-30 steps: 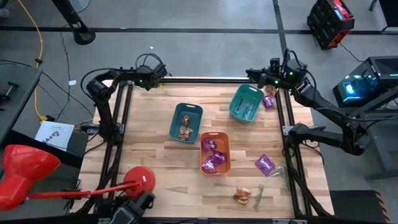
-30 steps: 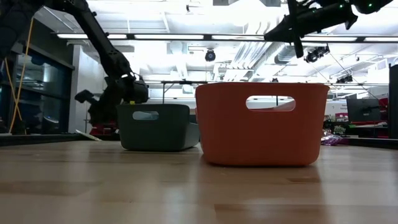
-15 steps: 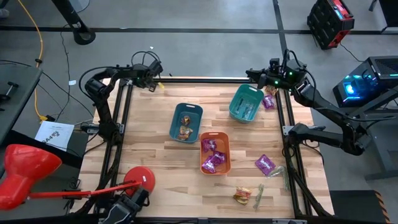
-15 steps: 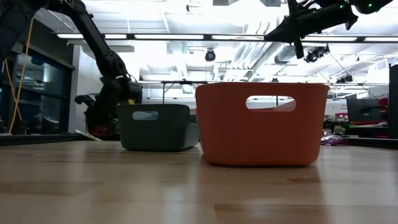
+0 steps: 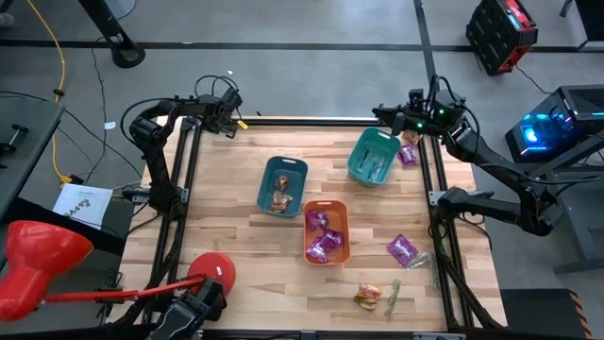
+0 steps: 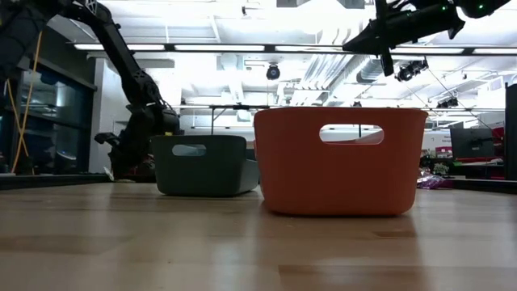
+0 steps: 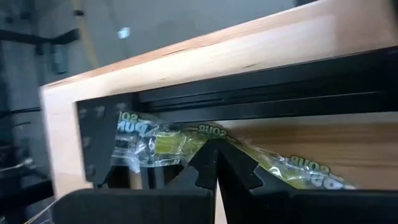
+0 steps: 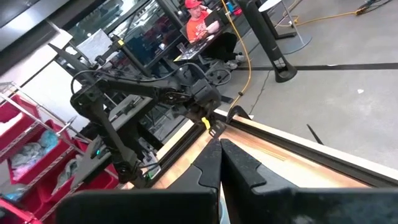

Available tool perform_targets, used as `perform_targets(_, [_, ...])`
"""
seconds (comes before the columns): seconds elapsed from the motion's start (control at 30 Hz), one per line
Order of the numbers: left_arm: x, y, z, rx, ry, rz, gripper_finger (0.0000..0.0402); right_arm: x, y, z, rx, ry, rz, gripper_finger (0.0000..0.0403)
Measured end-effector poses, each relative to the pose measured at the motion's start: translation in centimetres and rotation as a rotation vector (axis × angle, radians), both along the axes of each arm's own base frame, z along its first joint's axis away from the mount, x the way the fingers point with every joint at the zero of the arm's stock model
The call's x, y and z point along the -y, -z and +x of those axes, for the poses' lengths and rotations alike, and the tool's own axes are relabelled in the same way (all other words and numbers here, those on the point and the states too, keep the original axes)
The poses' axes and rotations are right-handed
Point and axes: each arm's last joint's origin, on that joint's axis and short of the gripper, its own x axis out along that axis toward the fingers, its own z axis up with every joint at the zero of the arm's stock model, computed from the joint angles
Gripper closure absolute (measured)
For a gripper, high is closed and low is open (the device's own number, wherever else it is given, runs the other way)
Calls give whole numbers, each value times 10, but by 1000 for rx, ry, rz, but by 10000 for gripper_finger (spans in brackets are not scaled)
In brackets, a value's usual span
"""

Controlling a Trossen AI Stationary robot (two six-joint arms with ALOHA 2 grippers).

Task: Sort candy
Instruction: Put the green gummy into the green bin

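My left gripper point(image 5: 233, 123) is at the table's far left corner, shut and empty against a pale green stick candy point(image 7: 155, 140). My right gripper point(image 5: 382, 113) hangs shut and empty high over the far edge, beside the light teal bin point(image 5: 373, 156), where green sticks lie. The orange bin point(image 5: 327, 231) holds purple packets, and the darker teal bin point(image 5: 282, 184) holds orange-gold sweets. Loose on the wood lie a purple packet point(image 5: 401, 249), another purple one point(image 5: 408, 154) by the right rail, an orange-gold sweet point(image 5: 368, 297) and a green stick point(image 5: 394, 296). My left gripper touches the green stick candy with its two shut fingertips, about at the middle of its length point(image 7: 198, 138). The fingers lie across the stick, and its clear printed wrapper sticks out on both sides of them. Whether it is lifted off the corner, I cannot tell.
Black frame rails point(image 5: 184, 170) run along the left, right and far edges. A red lamp-like stand point(image 5: 215, 271) sits at the near left corner. Bare wood lies left of the bins. In the right wrist view a person point(image 8: 200, 25) sits beyond the table.
My left gripper has come down at the table's far left corner, still shut and empty, onto the green stick. My right arm has kept still.
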Motion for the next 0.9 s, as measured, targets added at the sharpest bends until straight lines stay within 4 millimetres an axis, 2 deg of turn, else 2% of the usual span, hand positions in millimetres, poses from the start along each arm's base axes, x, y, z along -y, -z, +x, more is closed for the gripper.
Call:
perform_targets(0.13, [4,-5,13,72,39,-59,401,0,0,0,1,-1,-2,403])
perform_targets(0.5, [31,-8,49,97,172,-174,401,0,-4,0,27,-12,-29,403])
perform_targets(0.7, [55,-7,68,107,259,-287,401,0,-6,1,44,-18,-50,403])
perform_targets(0.9, [92,-8,88,63,346,-443,401,0,-8,1,56,-19,-63,403])
